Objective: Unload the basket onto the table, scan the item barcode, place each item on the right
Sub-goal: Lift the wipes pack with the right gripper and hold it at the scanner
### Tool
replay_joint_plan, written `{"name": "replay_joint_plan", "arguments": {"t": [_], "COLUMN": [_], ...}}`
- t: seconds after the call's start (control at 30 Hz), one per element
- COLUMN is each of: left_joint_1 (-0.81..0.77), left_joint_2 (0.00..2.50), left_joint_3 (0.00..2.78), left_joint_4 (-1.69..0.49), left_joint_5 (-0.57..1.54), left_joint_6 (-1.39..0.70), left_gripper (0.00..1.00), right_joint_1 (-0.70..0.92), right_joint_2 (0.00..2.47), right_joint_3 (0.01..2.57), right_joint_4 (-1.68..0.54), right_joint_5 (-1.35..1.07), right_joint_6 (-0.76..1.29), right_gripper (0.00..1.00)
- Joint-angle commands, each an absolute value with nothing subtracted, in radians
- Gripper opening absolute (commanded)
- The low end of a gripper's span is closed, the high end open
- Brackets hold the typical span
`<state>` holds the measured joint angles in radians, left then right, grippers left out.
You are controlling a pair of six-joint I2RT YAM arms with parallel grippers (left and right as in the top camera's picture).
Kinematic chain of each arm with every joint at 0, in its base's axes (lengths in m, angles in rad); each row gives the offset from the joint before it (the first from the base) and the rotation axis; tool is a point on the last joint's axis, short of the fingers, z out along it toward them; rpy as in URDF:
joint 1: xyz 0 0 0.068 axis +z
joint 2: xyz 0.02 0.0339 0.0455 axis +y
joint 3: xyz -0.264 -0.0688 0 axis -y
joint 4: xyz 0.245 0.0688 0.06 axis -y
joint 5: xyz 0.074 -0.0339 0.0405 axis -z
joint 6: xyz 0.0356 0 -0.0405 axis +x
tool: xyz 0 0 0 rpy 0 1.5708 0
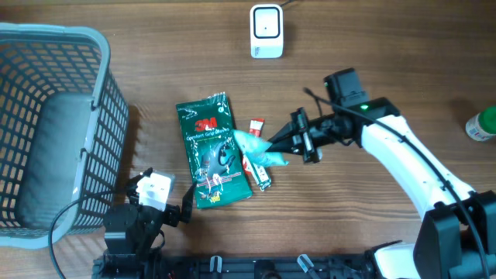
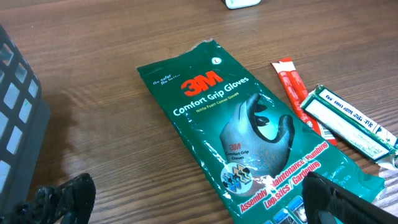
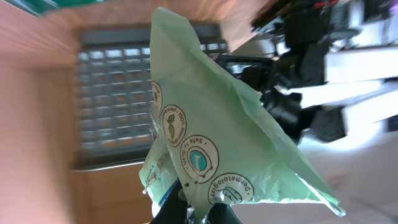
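A pale green pouch (image 1: 258, 147) with round printed seals hangs above the table, and my right gripper (image 1: 274, 142) is shut on its edge. In the right wrist view the pouch (image 3: 211, 124) fills the frame, pinched at its bottom corner by the gripper (image 3: 200, 214). No barcode shows on the side I see. The white scanner (image 1: 266, 31) stands at the far edge of the table, well away from the pouch. My left gripper (image 1: 160, 198) sits low at the near edge and is open. Its fingers (image 2: 67, 198) are to the left of a green 3M gloves packet (image 2: 249, 143).
A grey mesh basket (image 1: 46, 132) fills the left side. The gloves packet (image 1: 212, 151) lies flat mid-table, with a red stick sachet (image 2: 291, 84) and a green-and-white sachet (image 2: 348, 118) beside it. A green-capped bottle (image 1: 483, 124) stands at the right edge.
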<state>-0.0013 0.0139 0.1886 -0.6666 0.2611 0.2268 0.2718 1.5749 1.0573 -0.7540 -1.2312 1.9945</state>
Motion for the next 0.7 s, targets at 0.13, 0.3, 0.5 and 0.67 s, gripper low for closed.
{"name": "replay_joint_plan", "arguments": {"t": [0.13, 0.3, 0.5, 0.67], "left_joint_1": [0.003, 0.003, 0.003, 0.003], "left_joint_2": [0.007, 0.007, 0.007, 0.007], "left_joint_3": [0.183, 0.183, 0.183, 0.183], "left_joint_4": [-0.664, -0.664, -0.664, -0.664], "left_joint_5": [0.280, 0.280, 0.280, 0.280], "left_joint_6": [0.221, 0.221, 0.221, 0.221], "left_gripper": [1.00, 1.00, 1.00, 1.00], "right_joint_1": [0.121, 0.119, 0.096, 0.070], "right_joint_2": [1.772, 1.861, 1.882, 1.892], "right_joint_3": [1.072, 1.072, 1.072, 1.072], "right_joint_4": [-1.082, -1.086, -1.087, -1.089], "right_joint_5": [-1.203, -1.274, -1.246, -1.203], "right_joint_6": [2.067, 2.045, 2.067, 2.067], "right_gripper": [0.05, 0.04, 0.05, 0.05]}}
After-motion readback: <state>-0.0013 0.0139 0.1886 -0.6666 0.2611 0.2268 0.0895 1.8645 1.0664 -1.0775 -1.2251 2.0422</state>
